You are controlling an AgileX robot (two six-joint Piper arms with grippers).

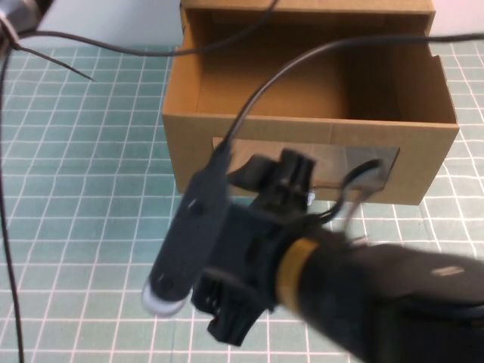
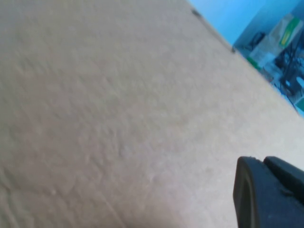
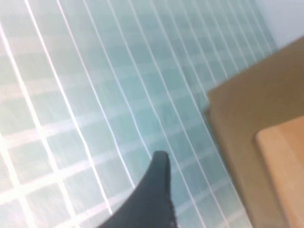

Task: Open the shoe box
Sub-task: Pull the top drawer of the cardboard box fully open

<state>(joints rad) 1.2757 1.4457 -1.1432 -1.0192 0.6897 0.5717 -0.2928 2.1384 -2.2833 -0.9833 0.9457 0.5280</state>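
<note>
Cardboard walls of the shoe box (image 1: 189, 144) stand on the green gridded worktop (image 1: 83, 151) in the high view. Its inside is bare to the camera, so the opening looks done or nearly so. The right gripper (image 1: 276, 170) hangs just in front of the front wall, and a black cable (image 1: 302, 60) sags across the open top. A careless retreat could hook that cable on the rim or knock the box askew.

From the left wrist, the left gripper (image 2: 268, 187) is very near a broad cardboard panel. Which panel it is cannot be told, nor whether the jaws are clenched or released. If it is the lid, a push or slip there could drop it shut.

From the right wrist, the right jaws are released and hold nothing, above the worktop beside a corner of the box.
</note>
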